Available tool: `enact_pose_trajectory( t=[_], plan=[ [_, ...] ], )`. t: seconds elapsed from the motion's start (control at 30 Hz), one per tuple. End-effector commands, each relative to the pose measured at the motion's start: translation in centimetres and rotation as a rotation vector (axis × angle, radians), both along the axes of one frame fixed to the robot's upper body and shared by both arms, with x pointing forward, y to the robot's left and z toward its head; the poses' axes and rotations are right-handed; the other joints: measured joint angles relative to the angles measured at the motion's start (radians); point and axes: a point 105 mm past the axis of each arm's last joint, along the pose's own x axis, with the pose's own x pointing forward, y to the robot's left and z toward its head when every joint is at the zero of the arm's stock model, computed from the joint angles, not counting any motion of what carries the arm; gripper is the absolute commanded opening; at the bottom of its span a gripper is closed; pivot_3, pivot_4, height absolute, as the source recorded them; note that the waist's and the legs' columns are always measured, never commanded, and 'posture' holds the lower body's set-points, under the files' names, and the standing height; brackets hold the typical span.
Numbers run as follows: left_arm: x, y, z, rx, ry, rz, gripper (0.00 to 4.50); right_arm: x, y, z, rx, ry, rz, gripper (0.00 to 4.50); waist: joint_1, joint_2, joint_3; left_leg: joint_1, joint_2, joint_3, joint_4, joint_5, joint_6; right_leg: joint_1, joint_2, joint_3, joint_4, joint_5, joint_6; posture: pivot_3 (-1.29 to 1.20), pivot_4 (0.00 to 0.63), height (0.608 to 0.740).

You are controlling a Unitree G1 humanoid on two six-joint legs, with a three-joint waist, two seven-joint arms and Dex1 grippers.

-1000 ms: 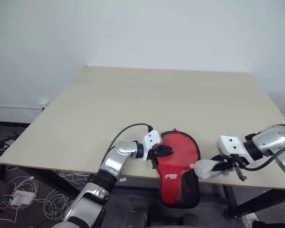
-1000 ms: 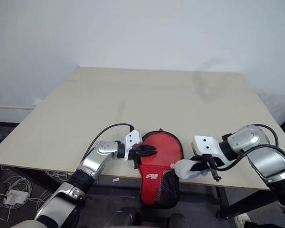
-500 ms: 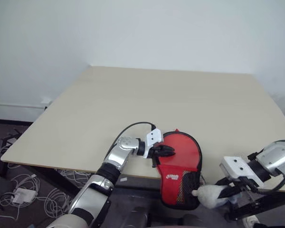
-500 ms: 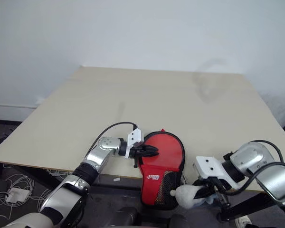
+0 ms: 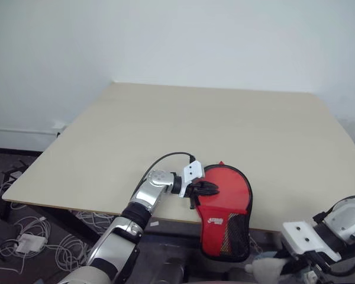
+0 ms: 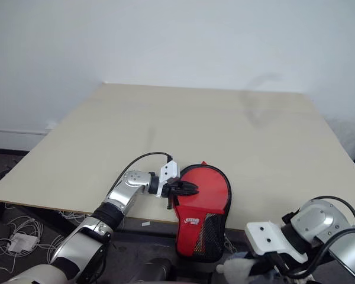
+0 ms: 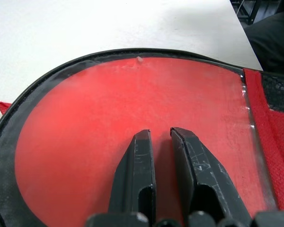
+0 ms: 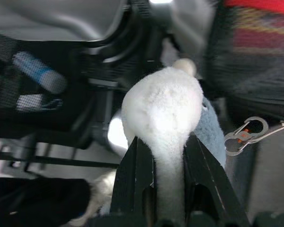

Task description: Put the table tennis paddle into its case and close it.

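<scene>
Case (image 5: 225, 204) lies at the table's (image 5: 165, 130) near edge, mesh end hanging over; our left gripper (image 7: 160, 137), fingers nearly together, presses its red face, probably to steady it. Our right gripper (image 8: 163, 151) pinches a white fluffy pull (image 8: 163, 109) below the edge, likely the zipper's.

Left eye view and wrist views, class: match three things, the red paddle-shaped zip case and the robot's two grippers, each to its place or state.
Things:
1. red paddle-shaped zip case
2. left gripper
3. right gripper

Places or states:
A. at the case's round red face
B. lower than the beige table top, shut on a white fluffy object
C. lying at the table's near edge, black mesh end overhanging

Pairs: 1-C, 2-A, 3-B
</scene>
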Motion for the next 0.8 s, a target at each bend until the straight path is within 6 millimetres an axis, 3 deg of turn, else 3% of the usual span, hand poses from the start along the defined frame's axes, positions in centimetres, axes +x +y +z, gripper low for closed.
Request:
enact_pose_trajectory(
  t=[0.03, 0.5, 0.6, 0.8],
  plan=[
    [-1.9, 0.8, -3.9, 0.131, 0.099, -0.024, 0.58, -0.7, 0.2, 0.8, 0.005, 0.003, 0.046, 0.24, 0.0, 0.0, -0.001, 0.0, 0.0, 0.0, 0.0, 0.0, 0.0, 0.0, 0.0, 0.0, 0.0, 0.0, -0.001, 0.0, 0.0, 0.734],
    [-1.7, 0.7, -3.9, 0.131, 0.096, -0.005, 0.58, -2.8, 1.7, 3.3, 0.086, 0.058, 0.111, 0.24, 0.0, -0.001, -0.001, 0.0, 0.0, -0.002, 0.001, -0.001, 0.001, 0.002, -0.001, 0.0, -0.001, -0.001, 0.0, 0.0, 0.0, 0.734],
    [-1.2, 0.8, -3.8, 0.129, 0.087, 0.016, 0.58, -2.2, 1.9, 3.6, 0.1, 0.038, 0.1, 0.24, 0.0, -0.001, -0.001, 0.001, 0.0, -0.003, 0.002, -0.002, 0.002, 0.002, -0.002, 0.0, -0.001, -0.001, -0.001, 0.0, 0.0, 0.734],
    [-0.2, 1.2, -3.2, 0.119, 0.058, 0.071, 0.58, 1.4, 1.5, 4.3, 0.098, -0.039, 0.04, 0.24, -0.002, -0.001, -0.001, 0.001, 0.0, -0.003, 0.002, -0.002, 0.001, 0.003, -0.003, 0.0, -0.001, -0.001, -0.001, 0.0, 0.0, 0.734]
  ],
)
